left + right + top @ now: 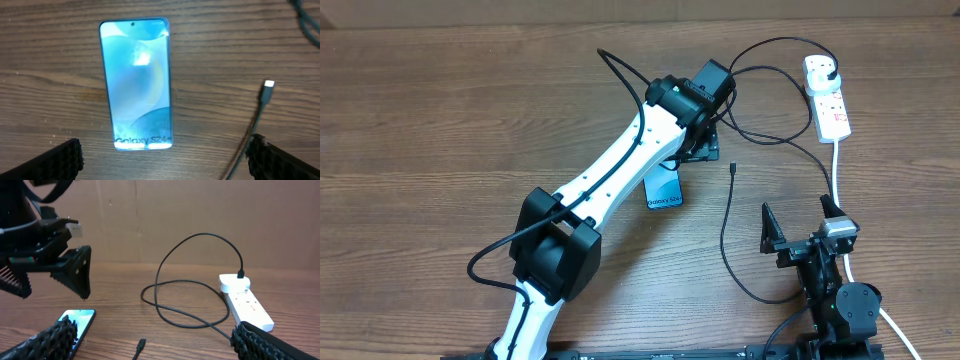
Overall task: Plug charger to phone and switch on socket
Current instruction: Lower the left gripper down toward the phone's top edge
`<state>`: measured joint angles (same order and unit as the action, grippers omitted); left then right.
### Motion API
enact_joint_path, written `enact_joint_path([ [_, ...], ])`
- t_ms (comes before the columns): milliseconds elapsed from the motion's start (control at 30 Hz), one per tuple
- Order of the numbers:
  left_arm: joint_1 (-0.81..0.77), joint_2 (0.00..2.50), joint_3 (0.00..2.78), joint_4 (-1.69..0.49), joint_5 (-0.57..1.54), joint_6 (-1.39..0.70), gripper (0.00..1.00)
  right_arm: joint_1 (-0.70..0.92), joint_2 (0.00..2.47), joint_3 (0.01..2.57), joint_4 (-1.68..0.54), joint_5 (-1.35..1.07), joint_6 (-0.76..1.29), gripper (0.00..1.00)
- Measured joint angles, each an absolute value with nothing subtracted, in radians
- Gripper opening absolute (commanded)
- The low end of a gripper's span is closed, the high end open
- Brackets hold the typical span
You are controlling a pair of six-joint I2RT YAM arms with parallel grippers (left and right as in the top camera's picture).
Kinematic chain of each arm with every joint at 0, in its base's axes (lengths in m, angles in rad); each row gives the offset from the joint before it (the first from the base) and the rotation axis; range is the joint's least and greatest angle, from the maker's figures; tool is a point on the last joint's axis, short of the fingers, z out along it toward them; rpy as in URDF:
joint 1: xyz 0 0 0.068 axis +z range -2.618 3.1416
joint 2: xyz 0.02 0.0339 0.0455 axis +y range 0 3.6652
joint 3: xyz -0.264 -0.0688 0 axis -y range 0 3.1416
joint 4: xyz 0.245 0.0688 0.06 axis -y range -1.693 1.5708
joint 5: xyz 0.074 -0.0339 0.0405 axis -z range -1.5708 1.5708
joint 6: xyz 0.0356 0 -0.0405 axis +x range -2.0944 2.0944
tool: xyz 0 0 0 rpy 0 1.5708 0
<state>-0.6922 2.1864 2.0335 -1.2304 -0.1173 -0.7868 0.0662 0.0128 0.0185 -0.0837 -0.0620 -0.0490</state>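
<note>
On the wooden table, the phone is laid flat with its screen up, near the centre. The left gripper is positioned over the end of the phone that bears the dark lettering. Its jaws are spread wide, one to each side of the phone, and nothing is held between them. The charger is laid in loose loops across the right half of the table. Its plug is seated in the far end of the socket. Its connector tip is left free on the table, near the right of the phone and apart from it. The socket is placed at the far right, with its thick white lead run toward the near edge. The right gripper is held at the near right, faced toward the socket, with its jaws fully parted and empty.
</note>
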Motion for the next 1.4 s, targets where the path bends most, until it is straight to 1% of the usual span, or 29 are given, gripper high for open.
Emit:
enact_joint_path([
  [400, -0.61, 2.194, 1.969, -1.217, -0.074, -0.788, 1.0, 0.066, 0.013, 0.019, -0.084, -0.062, -0.048, 1.0],
  [1067, -0.616, 2.197, 1.877, -1.091, -0.064, -0.788, 1.0, 0.066, 0.013, 0.019, -0.083, -0.062, -0.049, 1.0],
  [1400, -0.616, 2.283, 1.873, -1.059, -0.053, -0.768, 1.0, 0.066, 0.013, 0.019, -0.084, -0.062, -0.049, 1.0],
])
